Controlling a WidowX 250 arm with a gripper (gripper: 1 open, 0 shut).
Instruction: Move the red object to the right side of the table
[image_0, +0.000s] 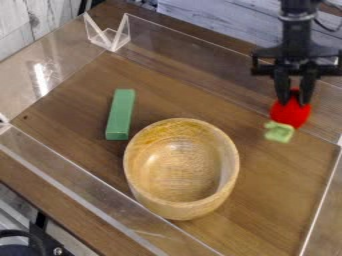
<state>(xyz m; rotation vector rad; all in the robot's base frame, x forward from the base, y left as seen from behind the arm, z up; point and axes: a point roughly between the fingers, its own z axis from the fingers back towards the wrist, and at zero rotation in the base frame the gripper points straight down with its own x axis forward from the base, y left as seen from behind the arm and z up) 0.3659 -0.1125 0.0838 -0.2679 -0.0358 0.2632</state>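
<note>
The red object (290, 111), a small strawberry-like toy with a light green leafy end, hangs just above the dark wooden table (80, 90) close to its right wall. My gripper (294, 92) hangs straight above it, pointing steeply down. Its jaws are still shut on the toy. The fingertips sit at the toy's top.
A large wooden bowl (182, 166) stands at the front middle. A green rectangular block (120, 113) lies to its left. Clear plastic walls (321, 205) edge the tabletop, and a small clear plastic stand (107, 32) sits at the back left corner.
</note>
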